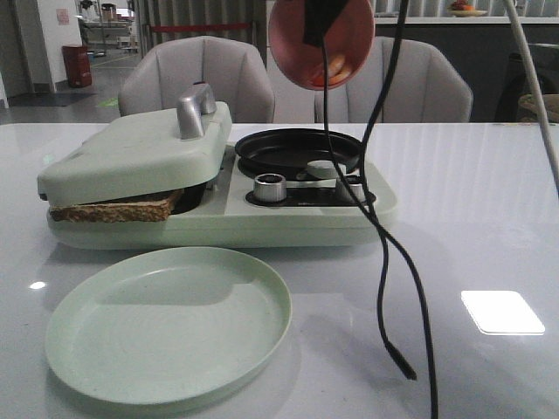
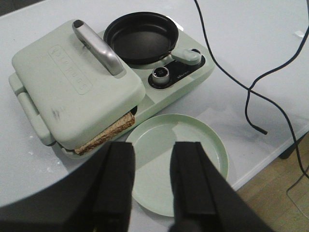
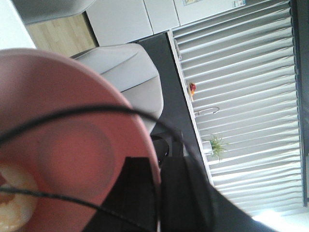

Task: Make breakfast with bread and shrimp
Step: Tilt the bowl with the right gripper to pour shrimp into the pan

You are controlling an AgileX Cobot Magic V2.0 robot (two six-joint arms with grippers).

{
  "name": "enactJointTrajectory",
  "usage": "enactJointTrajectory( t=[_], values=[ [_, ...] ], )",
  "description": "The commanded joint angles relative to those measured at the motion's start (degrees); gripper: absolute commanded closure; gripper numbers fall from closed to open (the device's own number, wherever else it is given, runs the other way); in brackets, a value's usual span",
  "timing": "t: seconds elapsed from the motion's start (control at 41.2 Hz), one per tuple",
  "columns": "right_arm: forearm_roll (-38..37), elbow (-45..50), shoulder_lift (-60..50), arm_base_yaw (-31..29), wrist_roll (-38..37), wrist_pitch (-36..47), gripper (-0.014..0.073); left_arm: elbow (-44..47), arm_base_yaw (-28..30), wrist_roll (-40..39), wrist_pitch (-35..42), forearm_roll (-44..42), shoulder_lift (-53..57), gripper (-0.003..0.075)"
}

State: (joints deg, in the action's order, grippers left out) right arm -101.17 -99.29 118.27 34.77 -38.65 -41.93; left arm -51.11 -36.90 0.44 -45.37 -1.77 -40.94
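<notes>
Coarse, tan-brown bread (image 1: pixel 118 208) lies pinched flat under the closed matte mint lid of the sandwich maker (image 1: pixel 140 153), its crust edge poking out at the front, while a curled orange-white shrimp (image 1: pixel 336 70) clings inside the smooth pink bowl (image 1: pixel 321 39) tipped high above the round black non-stick pan (image 1: pixel 297 148). Right gripper (image 3: pixel 159 193) clamps the bowl's thin rim; left gripper (image 2: pixel 153 179) hangs with its dark fingers parted and empty over the round pale-green plate (image 2: pixel 203 145).
</notes>
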Motion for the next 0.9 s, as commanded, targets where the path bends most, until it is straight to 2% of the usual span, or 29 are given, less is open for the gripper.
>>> enactJointTrajectory(
  t=[0.0, 0.34, 0.655, 0.874],
  values=[
    [-5.3, -2.3, -3.7, 0.9, 1.5, -4.5, 0.0624, -1.7, -0.5, -0.4, 4.5, 0.3, 0.0, 0.0443],
    [-5.3, -2.3, -1.6, 2.5, 11.1, -9.3, 0.0624, -1.7, -0.5, -0.4, 4.5, 0.3, 0.0, 0.0443],
    [-5.3, -6.8, -1.6, 2.5, 13.0, -8.2, 0.0624, -1.7, -0.5, -0.4, 4.5, 0.3, 0.0, 0.0442],
    [-5.3, -9.2, -1.6, 2.5, 17.5, -8.4, 0.0624, -1.7, -0.5, -0.4, 4.5, 0.3, 0.0, 0.0442]
  ],
)
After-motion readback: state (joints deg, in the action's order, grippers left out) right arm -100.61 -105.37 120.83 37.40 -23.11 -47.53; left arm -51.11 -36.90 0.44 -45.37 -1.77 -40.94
